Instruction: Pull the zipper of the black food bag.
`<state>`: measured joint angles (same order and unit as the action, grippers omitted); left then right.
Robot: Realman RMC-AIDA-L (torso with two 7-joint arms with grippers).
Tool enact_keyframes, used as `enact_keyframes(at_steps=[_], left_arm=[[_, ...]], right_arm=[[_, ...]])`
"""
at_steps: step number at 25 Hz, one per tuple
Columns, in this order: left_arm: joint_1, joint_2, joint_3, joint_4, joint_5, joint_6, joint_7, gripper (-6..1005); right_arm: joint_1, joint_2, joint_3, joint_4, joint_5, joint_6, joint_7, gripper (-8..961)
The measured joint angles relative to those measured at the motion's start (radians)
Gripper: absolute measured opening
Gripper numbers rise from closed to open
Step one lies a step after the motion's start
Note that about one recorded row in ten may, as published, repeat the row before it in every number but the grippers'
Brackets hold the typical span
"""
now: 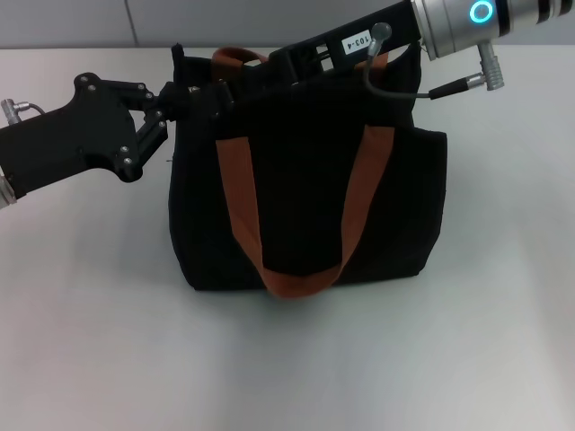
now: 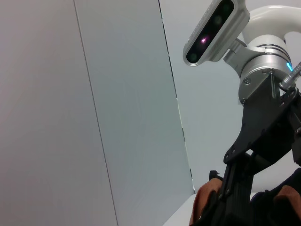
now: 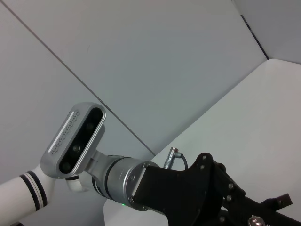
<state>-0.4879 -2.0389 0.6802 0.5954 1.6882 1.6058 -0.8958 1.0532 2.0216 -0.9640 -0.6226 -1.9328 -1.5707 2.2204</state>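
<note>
The black food bag (image 1: 305, 197) stands upright mid-table with two orange-brown strap handles (image 1: 243, 206). My left gripper (image 1: 166, 102) reaches in from the left and is shut on the bag's top left corner. My right gripper (image 1: 292, 61) comes from the upper right and lies over the bag's top opening, near the far handle. The zipper pull is hidden behind the grippers and the bag's top edge. The left wrist view shows the right gripper (image 2: 244, 188) above the orange handles (image 2: 204, 205). The right wrist view shows the left arm's wrist and gripper.
The white table (image 1: 287, 368) lies around the bag, with a grey wall (image 1: 90, 22) behind it. The right arm's silver wrist (image 1: 458, 22) and its cable (image 1: 395, 90) hang over the bag's right top corner.
</note>
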Motion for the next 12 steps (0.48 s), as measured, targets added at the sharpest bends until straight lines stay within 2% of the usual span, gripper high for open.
enact_keyframes(at_steps=[12], left_arm=[[0.003,0.002,-0.001,-0.002,0.000,0.000,0.002,31]], right_arm=[[0.001,0.002,-0.002,0.000,-0.001,0.012,-0.003,677]])
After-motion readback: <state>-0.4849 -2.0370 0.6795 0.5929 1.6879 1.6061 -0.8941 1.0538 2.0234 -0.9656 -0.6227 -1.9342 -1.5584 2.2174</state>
